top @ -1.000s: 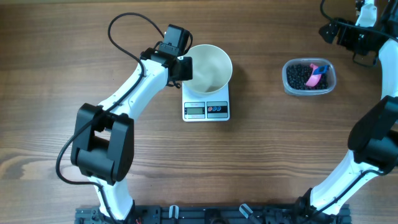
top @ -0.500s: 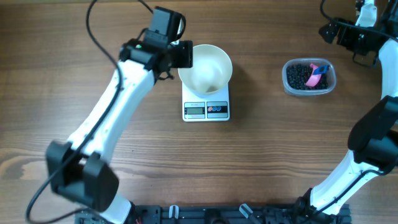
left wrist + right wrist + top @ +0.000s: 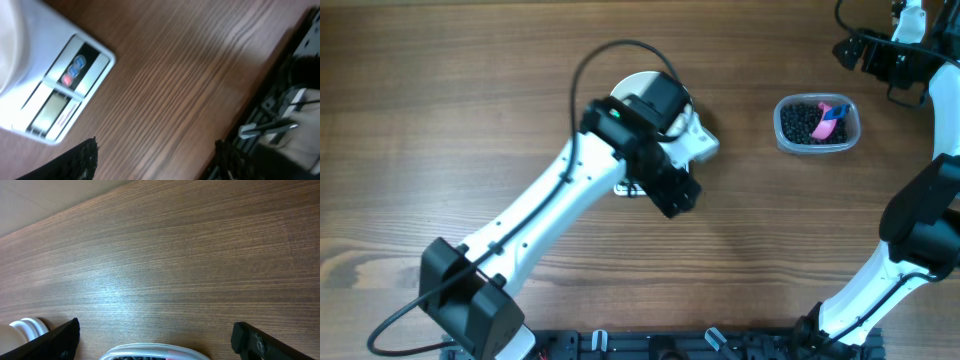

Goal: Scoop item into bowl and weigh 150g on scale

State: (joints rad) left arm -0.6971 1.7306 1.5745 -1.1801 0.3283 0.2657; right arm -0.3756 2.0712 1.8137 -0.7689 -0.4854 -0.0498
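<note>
The white bowl (image 3: 632,83) stands on the scale (image 3: 65,95), and my left arm covers most of both from above. In the left wrist view the bowl's wall (image 3: 9,45) fills the upper left corner. My left gripper (image 3: 677,196) (image 3: 155,162) hangs over bare wood just in front and to the right of the scale, open, with nothing between its fingers. The black beans (image 3: 802,122) lie in a clear tub (image 3: 786,138) at the right. My right gripper (image 3: 876,56) (image 3: 160,345) is open and empty, up behind the tub, whose rim (image 3: 150,350) shows below it.
A pink scoop (image 3: 831,120) lies in the tub on the beans. The table's front edge with a dark rail (image 3: 280,110) is close to my left gripper. A white rounded shape (image 3: 24,330) sits at the left edge of the right wrist view.
My left gripper has left the bowl's left rim and swung across bowl and scale to the front right, its jaws widening. The bowl stays on the scale. The right arm is still.
</note>
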